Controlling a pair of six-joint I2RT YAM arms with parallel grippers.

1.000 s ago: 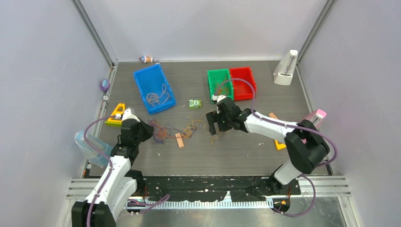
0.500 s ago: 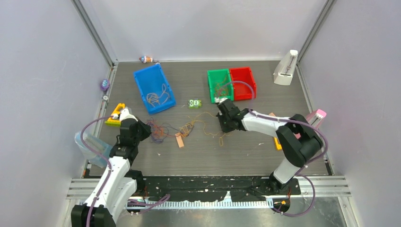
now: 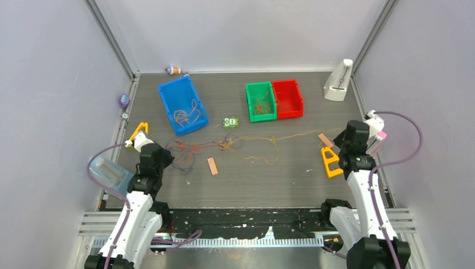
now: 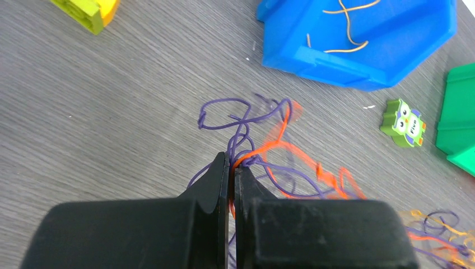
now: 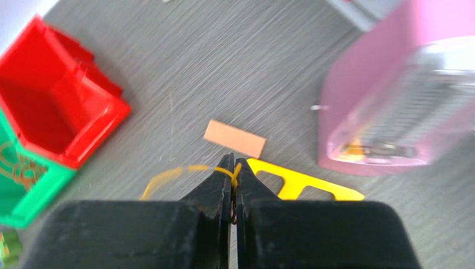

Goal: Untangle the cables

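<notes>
The cables (image 3: 193, 152) are thin purple, orange and yellow strands tangled left of the table's middle. One yellow strand (image 3: 280, 137) stretches right from the tangle toward my right gripper (image 3: 340, 135). In the right wrist view the right gripper (image 5: 233, 168) is shut on this yellow cable (image 5: 168, 177), which loops out to the left of the jaws. My left gripper (image 3: 168, 159) sits at the tangle's left end. The left wrist view shows the left gripper (image 4: 231, 162) shut on purple and orange strands (image 4: 263, 151), and the loops spread ahead of it on the table.
A blue bin (image 3: 168, 89) and a green bin (image 3: 250, 92) hold cables, with a red bin (image 3: 287, 98) beside the green one. An owl toy (image 3: 230, 123), wooden block (image 3: 212, 166), yellow triangle (image 3: 329, 161), pink box (image 3: 376, 140) and yellow brick (image 3: 136, 136) lie about.
My right gripper closed on a yellow cable near the middle and swung far right, drawing the strand out of the tangle. The left gripper drew back slightly, still holding its strands.
</notes>
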